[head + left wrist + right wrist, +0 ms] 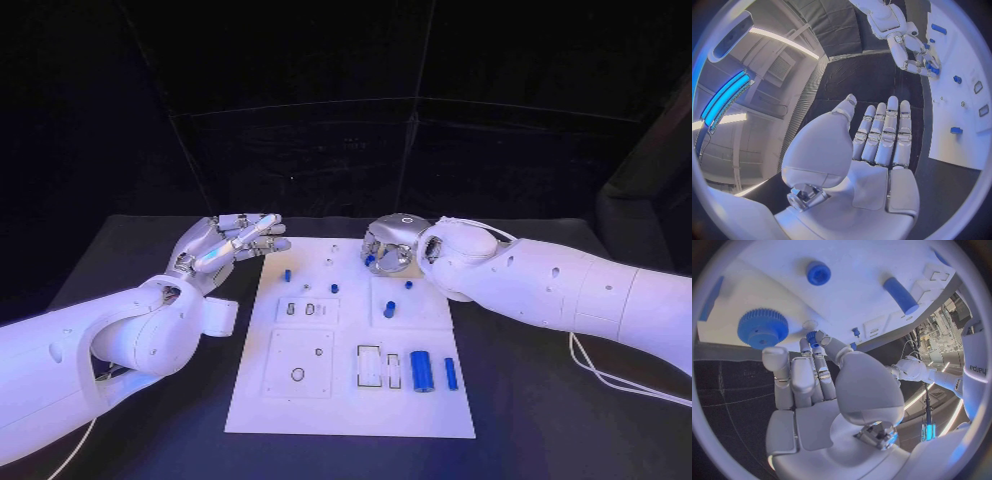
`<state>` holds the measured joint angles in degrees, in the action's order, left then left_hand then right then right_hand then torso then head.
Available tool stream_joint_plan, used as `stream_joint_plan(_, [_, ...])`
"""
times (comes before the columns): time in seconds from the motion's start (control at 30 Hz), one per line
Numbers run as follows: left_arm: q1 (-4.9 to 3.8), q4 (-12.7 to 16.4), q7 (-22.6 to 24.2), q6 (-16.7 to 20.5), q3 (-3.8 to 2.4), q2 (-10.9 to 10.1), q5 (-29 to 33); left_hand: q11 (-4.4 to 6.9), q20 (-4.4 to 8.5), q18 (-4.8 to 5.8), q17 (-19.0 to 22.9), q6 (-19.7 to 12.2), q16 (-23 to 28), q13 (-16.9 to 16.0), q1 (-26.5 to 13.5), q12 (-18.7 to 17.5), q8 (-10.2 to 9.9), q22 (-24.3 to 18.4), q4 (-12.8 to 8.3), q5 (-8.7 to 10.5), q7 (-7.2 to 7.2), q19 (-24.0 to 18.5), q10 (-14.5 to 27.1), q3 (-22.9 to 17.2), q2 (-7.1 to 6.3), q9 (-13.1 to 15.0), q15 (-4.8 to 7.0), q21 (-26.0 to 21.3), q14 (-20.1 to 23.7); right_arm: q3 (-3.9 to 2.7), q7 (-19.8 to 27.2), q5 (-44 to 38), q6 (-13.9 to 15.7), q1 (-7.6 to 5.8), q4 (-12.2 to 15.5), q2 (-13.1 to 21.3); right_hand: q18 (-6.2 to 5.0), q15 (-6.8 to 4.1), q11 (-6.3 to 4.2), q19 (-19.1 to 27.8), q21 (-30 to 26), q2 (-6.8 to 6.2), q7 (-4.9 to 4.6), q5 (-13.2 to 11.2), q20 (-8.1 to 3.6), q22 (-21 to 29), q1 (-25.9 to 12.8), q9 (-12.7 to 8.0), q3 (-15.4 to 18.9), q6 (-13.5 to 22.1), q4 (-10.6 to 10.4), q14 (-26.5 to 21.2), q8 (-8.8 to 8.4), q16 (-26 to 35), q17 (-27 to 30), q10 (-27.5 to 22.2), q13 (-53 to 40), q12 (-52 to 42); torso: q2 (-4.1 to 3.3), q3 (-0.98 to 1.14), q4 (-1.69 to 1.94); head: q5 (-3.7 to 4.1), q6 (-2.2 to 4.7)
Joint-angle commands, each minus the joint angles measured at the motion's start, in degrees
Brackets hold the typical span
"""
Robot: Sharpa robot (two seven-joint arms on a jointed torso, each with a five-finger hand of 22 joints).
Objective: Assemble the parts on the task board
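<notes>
Small blue peg [811,336] pinched at fingertips of right hand [392,245], above far end of task board [289,410]. Likely light, rigid, slick plastic; grip by sides, keep upright. Left hand [219,248] off board's far-left corner, fingers extended, holding nothing.

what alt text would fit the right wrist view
The right hand pinches a small blue part in its fingers over the white board. A blue gear, a blue knob and a blue cylinder sit on the board.
</notes>
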<state>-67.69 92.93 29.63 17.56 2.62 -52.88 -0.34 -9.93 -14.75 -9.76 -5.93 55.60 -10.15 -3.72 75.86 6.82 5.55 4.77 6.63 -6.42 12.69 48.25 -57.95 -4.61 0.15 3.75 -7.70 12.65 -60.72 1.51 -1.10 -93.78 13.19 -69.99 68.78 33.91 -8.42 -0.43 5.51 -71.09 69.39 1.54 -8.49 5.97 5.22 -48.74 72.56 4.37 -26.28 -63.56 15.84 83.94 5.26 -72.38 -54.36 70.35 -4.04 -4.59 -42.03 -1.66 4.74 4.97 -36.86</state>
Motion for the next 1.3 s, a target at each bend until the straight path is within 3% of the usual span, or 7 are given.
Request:
stream_joint_plan(0.03, [-0.1,0.03,-0.19,-0.99,-0.05,-0.01,-0.33,-0.32,0.03,-0.83,0.06,0.15,0.37,0.05,-0.52,-0.38,-0.35,-0.09,-0.3,0.05,0.34,0.39,-0.04,0.13,0.23,-0.07,-0.34,-0.24,-0.21,-0.06,0.46,1.32,6.74,-0.52,-0.22,-0.7,0.8,-0.21,-1.23,-0.36,0.56,-0.03,-0.19,0.14,-0.01,-0.29,0.22,-0.13,-0.91,-0.02,-0.19,1.01,-0.35,-0.32,0.02,1.45,0.0,0.5,-0.17,0.04,0.13,-0.24,0.32])
stream_joint_plan(0.23, [-0.1,-0.04,-0.29,-1.15,-0.05,0.2,-0.33,-0.34,0.02,-0.83,0.06,0.14,0.41,0.05,-0.58,-0.42,-0.39,-0.12,-0.3,0.06,0.36,0.4,-0.03,0.17,0.23,-0.07,-0.35,-0.28,-0.2,-0.07,0.03,1.77,8.73,-0.85,-2.6,-2.82,0.78,0.01,-1.02,-0.11,0.75,-0.62,-0.34,0.2,0.09,-0.36,0.1,-0.29,-1.73,0.4,-0.25,0.89,-0.83,-0.42,0.2,0.89,0.15,0.92,-0.23,-0.02,0.33,-0.26,0.5])
stream_joint_plan(0.37, [-0.13,0.15,-0.36,-1.19,-0.05,0.17,-0.33,-0.36,0.0,-0.83,0.07,0.12,0.48,0.04,-0.66,-0.49,-0.46,-0.16,-0.33,0.07,0.39,0.42,-0.02,0.26,0.17,-0.07,-0.37,-0.34,-0.2,-0.08,-0.1,1.88,8.92,-1.22,-4.31,-4.37,0.78,0.05,-0.96,-0.05,0.81,-0.79,-0.37,0.21,0.13,-0.39,0.07,-0.32,-1.93,0.51,-0.26,0.88,-0.94,-0.5,0.14,0.76,0.18,0.97,-0.44,-0.07,0.66,-0.19,0.67])
stream_joint_plan(0.43, [-0.16,0.29,-0.4,-1.19,-0.06,0.12,-0.33,-0.38,-0.01,-0.83,0.07,0.11,0.52,0.04,-0.69,-0.53,-0.5,-0.19,-0.37,0.08,0.4,0.42,-0.01,0.31,0.12,-0.07,-0.38,-0.38,-0.19,-0.08,-0.15,1.91,8.85,-1.37,-5.17,-5.21,0.78,0.09,-0.91,0.0,0.86,-0.96,-0.41,0.21,0.16,-0.43,0.02,-0.34,-2.09,0.6,-0.29,0.87,-1.04,-0.55,0.12,0.62,0.2,1.0,-0.52,-0.07,0.65,-0.27,0.63])
stream_joint_plan(0.67, [-0.35,0.6,-0.47,-1.14,-0.06,-0.02,-0.33,-0.38,-0.01,-0.83,0.08,0.11,0.55,0.04,-0.7,-0.56,-0.52,-0.21,-0.4,0.08,0.41,0.43,0.0,0.34,0.1,-0.06,-0.38,-0.41,-0.19,-0.08,-0.2,1.94,7.41,-1.64,-7.77,-7.99,0.77,0.27,-0.72,0.21,1.05,-1.5,-0.54,0.21,0.3,-0.52,-0.18,-0.43,-2.69,1.05,-0.47,0.83,-1.4,-0.75,0.08,0.01,0.27,1.07,-0.92,-0.28,1.41,0.51,0.73])
stream_joint_plan(1.03, [-0.84,1.05,-0.58,-1.05,-0.06,-0.27,-0.33,-0.38,-0.01,-0.83,0.08,0.11,0.55,0.04,-0.7,-0.56,-0.52,-0.21,-0.4,0.08,0.41,0.43,0.0,0.34,0.1,-0.06,-0.38,-0.41,-0.19,-0.08,-0.87,1.56,4.3,-1.71,-9.28,-9.9,0.76,0.4,-0.58,0.4,1.16,-1.95,-0.62,0.17,0.44,-0.53,-0.58,-0.47,-2.97,1.46,-0.83,0.76,-1.56,-0.83,0.21,-0.53,0.3,1.07,-1.62,-0.51,2.21,1.14,0.77])
stream_joint_plan(1.3, [-1.03,1.22,-0.65,-1.11,-0.06,-0.38,-0.33,-0.38,-0.01,-0.83,0.08,0.11,0.55,0.04,-0.7,-0.56,-0.52,-0.21,-0.4,0.08,0.41,0.43,0.0,0.34,0.1,-0.06,-0.38,-0.41,-0.19,-0.08,-1.66,0.94,4.64,-1.71,-9.65,-10.36,0.75,0.44,-0.55,0.47,1.17,-2.14,-0.62,0.2,0.47,-0.51,-0.71,-0.48,-3.02,1.58,-0.94,0.74,-1.58,-0.87,0.21,-0.68,0.31,1.07,-1.77,-0.52,2.38,1.22,0.71])
